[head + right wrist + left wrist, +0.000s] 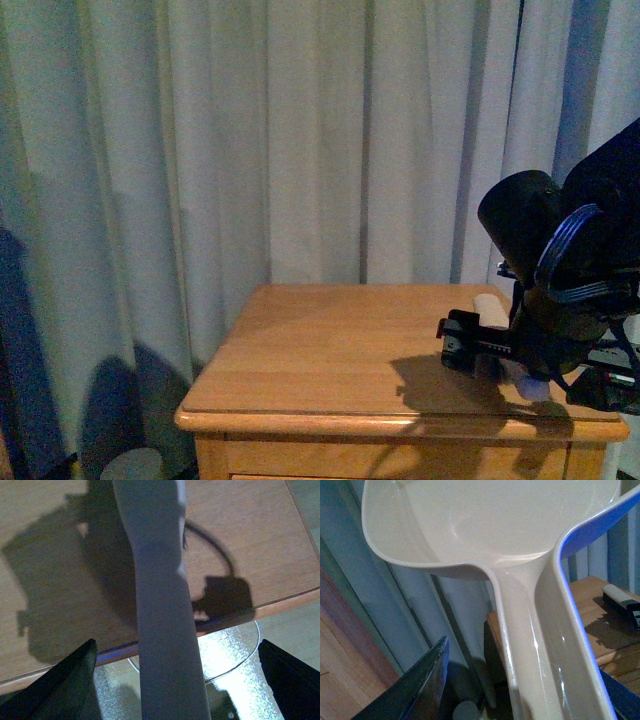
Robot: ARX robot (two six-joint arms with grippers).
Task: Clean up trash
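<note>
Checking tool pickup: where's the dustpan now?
Only the left wrist view shows it: the dustpan sits in the left gripper, raised beside the wooden table's edge with the curtain behind it; it's outside the front view.

Trash not made out in any view; position relative to wooden counter point(330, 350) cannot be told.

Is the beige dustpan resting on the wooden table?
No, the left wrist view shows the dustpan raised in front of the curtain, with the table apart from it.
</note>
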